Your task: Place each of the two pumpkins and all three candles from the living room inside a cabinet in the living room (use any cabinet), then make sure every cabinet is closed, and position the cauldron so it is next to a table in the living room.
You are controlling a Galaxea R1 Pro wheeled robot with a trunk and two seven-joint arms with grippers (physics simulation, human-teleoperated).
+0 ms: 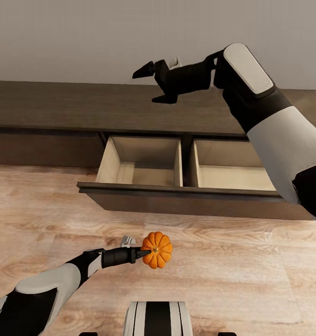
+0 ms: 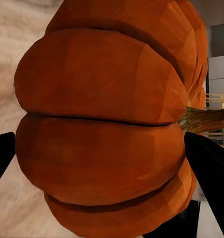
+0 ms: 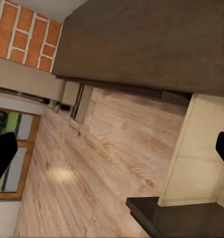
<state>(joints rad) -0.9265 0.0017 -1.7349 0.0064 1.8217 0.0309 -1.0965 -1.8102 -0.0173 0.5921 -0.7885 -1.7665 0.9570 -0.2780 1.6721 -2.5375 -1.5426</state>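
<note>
Left claw (image 1: 141,254) is clamped on 1 pumpkin (image 1: 157,250), held out over the wood floor (image 1: 232,270) in front of the cabinet (image 1: 83,107), short of the pulled-out drawer front. In the left wrist view the pumpkin (image 2: 104,124) sits between the 2 dark fingers (image 2: 211,173), ribs running across, stem off to the side (grip looks to be across the body, not on the stem). Held that way it can likely be carried forward and dropped straight in without regrasp.

The cabinet has 1 wide drawer (image 1: 143,163) open, showing 2 pale beige compartments side by side; both look bare from the head view. The left compartment is the nearer one to the pumpkin, so it is the probable target.

Right claw (image 1: 153,83) hangs above the cabinet top, fingers spread apart, holding nothing. Right wrist view looks down past the cabinet top (image 3: 156,44) to the floor and a beige drawer wall (image 3: 196,148), fingertips (image 3: 2,153) at the 2 edges of the picture, wide apart. Judged reason: parked up high so it stays clear of the drawer mouth while the left arm delivers.

Step in hand: pumpkin in transit to the drawer. Risk: needs to clear the dark drawer front before release, else it lands on the floor.
</note>
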